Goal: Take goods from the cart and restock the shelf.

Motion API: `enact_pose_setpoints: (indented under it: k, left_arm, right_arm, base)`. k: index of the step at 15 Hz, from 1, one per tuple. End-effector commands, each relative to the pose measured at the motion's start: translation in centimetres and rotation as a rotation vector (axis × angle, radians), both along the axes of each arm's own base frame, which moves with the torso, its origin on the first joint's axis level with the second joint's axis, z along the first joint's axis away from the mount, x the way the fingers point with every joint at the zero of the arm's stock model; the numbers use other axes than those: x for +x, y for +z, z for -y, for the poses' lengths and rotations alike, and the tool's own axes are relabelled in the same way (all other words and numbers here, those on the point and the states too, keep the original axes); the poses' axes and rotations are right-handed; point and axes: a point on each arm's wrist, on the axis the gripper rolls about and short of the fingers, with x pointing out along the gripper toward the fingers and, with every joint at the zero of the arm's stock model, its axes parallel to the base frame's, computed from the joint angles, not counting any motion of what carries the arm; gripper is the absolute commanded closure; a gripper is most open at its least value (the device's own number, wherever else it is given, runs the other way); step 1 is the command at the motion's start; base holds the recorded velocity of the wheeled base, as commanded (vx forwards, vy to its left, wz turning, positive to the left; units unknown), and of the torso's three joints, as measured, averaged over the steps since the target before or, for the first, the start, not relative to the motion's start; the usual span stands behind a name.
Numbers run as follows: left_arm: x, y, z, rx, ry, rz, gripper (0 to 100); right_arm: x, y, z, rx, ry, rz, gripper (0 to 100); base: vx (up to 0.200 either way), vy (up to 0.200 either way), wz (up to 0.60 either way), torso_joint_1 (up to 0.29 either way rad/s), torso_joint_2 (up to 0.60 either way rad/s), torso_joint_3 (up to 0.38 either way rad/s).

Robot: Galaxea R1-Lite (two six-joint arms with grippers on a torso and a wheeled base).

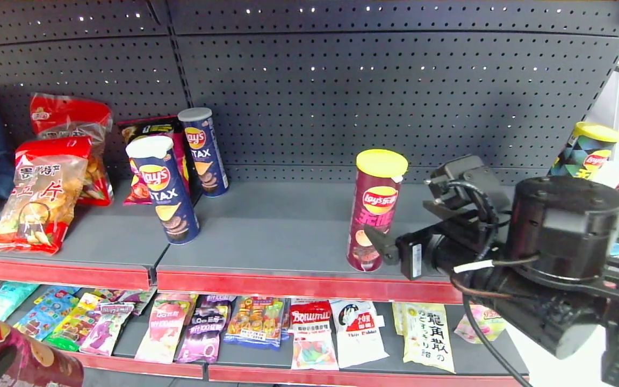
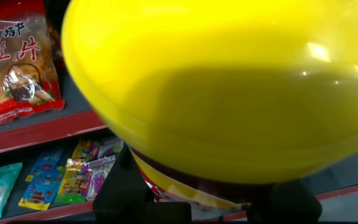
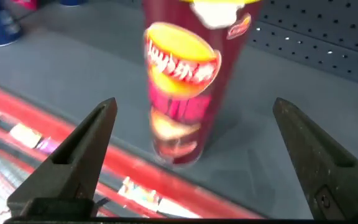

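**Clearances.** The upper shelf [image 1: 288,226] is a grey board, closed at the front by a red front edge [image 1: 288,282] and at the rear by a perforated back panel [image 1: 342,97]. A wide bare stretch of board lies between the two blue cans [image 1: 164,188] on the left and the maroon can [image 1: 376,209]. The board behind the maroon can is also bare up to the back panel. Snack bags [image 1: 41,193] occupy the far left end. Teal cans [image 1: 589,150] with yellow lids stand well apart past the right end. The lower shelf [image 1: 476,355] carries a row of flat packets [image 1: 256,322].

**Task item.** The maroon can stands upright near the red front edge, right of centre. It is a tall cylinder with a yellow lid and a red-and-yellow emblem on its side.

**Right pincer** [image 3: 194,106]. Its fingers are spread wide. It sits low at the front of the shelf, just beside the can. In the right wrist view the can stands ahead of the gap, and neither finger touches it.

**Left pincer** [image 2: 204,196]. It pinches the held can [image 1: 19,355], which has the same maroon body and yellow lid. This can sits low at the left, in front of the lower shelf.
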Motion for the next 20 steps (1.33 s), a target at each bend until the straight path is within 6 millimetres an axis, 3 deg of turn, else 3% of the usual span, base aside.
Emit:
enact_pose_setpoints:
  k: [1,6,9,11,18,20]
  left_arm:
    - [0.0,0.0,0.0,-0.001,0.000,-0.002,100]
    - [0.1,-0.3,0.0,-0.001,0.000,-0.014,100]
    - [0.1,-0.5,0.0,-0.001,0.000,-0.022,100]
    - [0.2,-0.6,0.0,-0.002,-0.001,-0.028,100]
    - [0.2,-0.8,0.0,-0.002,-0.004,-0.037,100]
    - [0.2,-0.8,0.0,-0.002,-0.004,-0.038,100]
  right_arm:
    - [-2.3,0.7,2.4,0.023,-0.002,0.022,0]
    - [-0.1,1.1,7.5,0.030,-0.235,0.042,0]
    - [-0.1,1.7,10.6,0.031,-0.364,0.072,0]
    - [-1.4,1.5,13.4,-0.049,-0.453,0.090,0]
    - [-5.7,-0.8,15.4,-0.128,-0.480,0.070,0]
    - [-7.4,-2.5,16.6,-0.165,-0.513,0.030,0]
  base:
    - [0.000,0.000,0.00,0.000,0.00,0.000]
    - [0.000,0.000,0.00,0.000,0.00,0.000]
    - [0.000,0.000,0.00,0.000,0.00,0.000]
    - [0.000,0.000,0.00,0.000,0.00,0.000]
    - [0.000,0.000,0.00,0.000,0.00,0.000]
    - [0.000,0.000,0.00,0.000,0.00,0.000]
